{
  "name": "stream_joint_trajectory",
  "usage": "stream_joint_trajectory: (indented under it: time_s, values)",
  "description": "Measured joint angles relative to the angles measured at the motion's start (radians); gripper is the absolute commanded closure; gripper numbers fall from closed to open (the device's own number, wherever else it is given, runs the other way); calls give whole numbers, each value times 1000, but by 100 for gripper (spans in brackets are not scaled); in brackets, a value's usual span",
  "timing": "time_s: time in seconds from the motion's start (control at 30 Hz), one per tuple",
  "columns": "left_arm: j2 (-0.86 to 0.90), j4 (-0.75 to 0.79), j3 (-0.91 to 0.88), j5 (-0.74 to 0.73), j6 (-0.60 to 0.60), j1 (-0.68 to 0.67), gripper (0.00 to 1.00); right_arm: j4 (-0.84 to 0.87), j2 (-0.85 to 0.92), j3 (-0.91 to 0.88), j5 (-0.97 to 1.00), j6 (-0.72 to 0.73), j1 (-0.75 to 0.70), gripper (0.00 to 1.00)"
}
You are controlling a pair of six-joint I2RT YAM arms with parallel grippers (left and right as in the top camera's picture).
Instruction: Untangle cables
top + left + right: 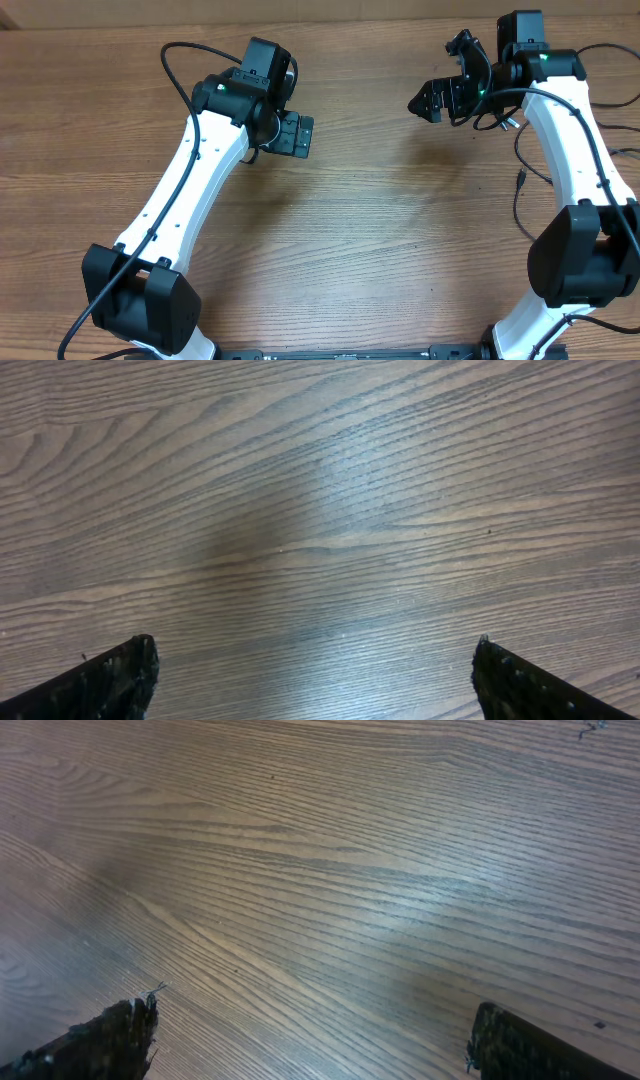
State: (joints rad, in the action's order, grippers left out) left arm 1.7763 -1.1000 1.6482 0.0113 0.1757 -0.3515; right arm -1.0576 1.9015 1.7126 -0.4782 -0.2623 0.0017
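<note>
Though apart, both grippers [313, 648] [315, 1010] agape.

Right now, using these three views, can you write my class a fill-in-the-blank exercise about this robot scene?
1. The left gripper and right gripper hang over a bare ____ table.
2. Both grippers are ____, holding nothing.
3. In the overhead view, the thin black cable lies on the robot's ____ side.
Missing words: wooden; open; right.
</note>
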Motion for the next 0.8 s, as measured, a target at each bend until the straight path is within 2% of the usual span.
stream_joint_trajectory:
  time_s: [0.8]
  values:
    - [0,-13,0,-30,1,0,0,0,0,0,0,0,0,0]
